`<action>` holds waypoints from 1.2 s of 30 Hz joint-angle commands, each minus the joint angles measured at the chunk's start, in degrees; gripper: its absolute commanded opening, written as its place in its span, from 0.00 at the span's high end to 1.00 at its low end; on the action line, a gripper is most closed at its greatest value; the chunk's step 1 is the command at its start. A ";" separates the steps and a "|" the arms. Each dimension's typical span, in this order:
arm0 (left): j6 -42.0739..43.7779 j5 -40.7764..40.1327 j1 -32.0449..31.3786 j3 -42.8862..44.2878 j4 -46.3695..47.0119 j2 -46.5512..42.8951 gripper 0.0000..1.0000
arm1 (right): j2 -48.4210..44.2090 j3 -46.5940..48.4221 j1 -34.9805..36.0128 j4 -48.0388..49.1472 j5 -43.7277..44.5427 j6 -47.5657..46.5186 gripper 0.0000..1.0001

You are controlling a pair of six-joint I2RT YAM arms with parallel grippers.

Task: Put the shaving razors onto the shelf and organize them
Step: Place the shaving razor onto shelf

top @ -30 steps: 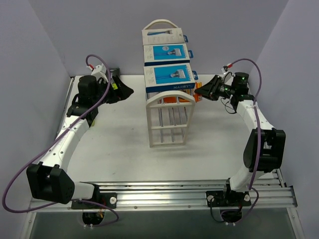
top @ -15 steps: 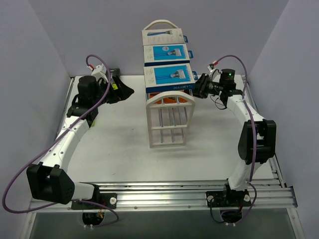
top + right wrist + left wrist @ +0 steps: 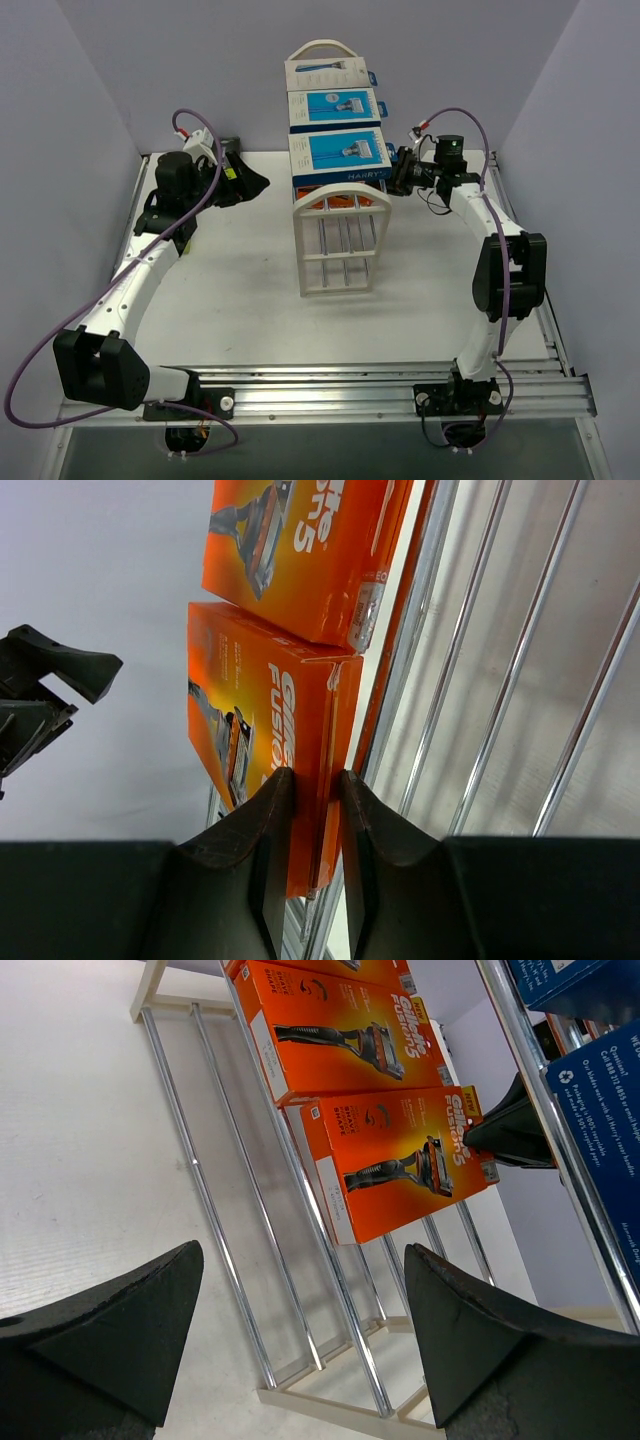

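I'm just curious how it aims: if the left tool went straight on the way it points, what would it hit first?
Probably the tall cream-white wire shelf: its thin bars lie straight ahead of the open left tool, with an orange razor box just beyond. Depth is hard to judge.

Lighting's pretty friendly in the overhead view. It's soft, even and comes from above, so the white desk (image 3: 240, 300) reads bright without blowing out. Shadows under the arms and at the foot of the shelf (image 3: 342, 240) are faint and fuzzy-edged. The strip at 6 o'clock, below the rail, goes noticeably darker. Resolution's low, so small print is mush.

In the left wrist view the orange boxes (image 3: 395, 1160) are crisp and super saturated, and the chrome bars (image 3: 209, 1200) catch thin bright streaks. The left fingers (image 3: 110, 1345) from 5 to 8 o'clock are near-black with hardly any detail.

In the right wrist view the right fingers (image 3: 250, 850) look a bit soft up close. The orange box (image 3: 255, 730) glows, and the bars at 2 o'clock look glary and washed out.
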 commanded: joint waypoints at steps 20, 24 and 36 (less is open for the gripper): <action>-0.24 2.16 0.98 -0.08 3.23 -0.41 0.10 | 2.99 4.26 0.96 0.59 -0.60 0.05 0.83; -0.42 2.43 1.33 -0.16 3.41 -0.33 0.10 | 2.91 4.34 0.96 0.68 -0.60 0.14 0.76; -0.77 3.04 1.33 -0.25 3.85 0.20 0.10 | 2.82 3.90 0.96 0.68 -0.96 -0.04 0.69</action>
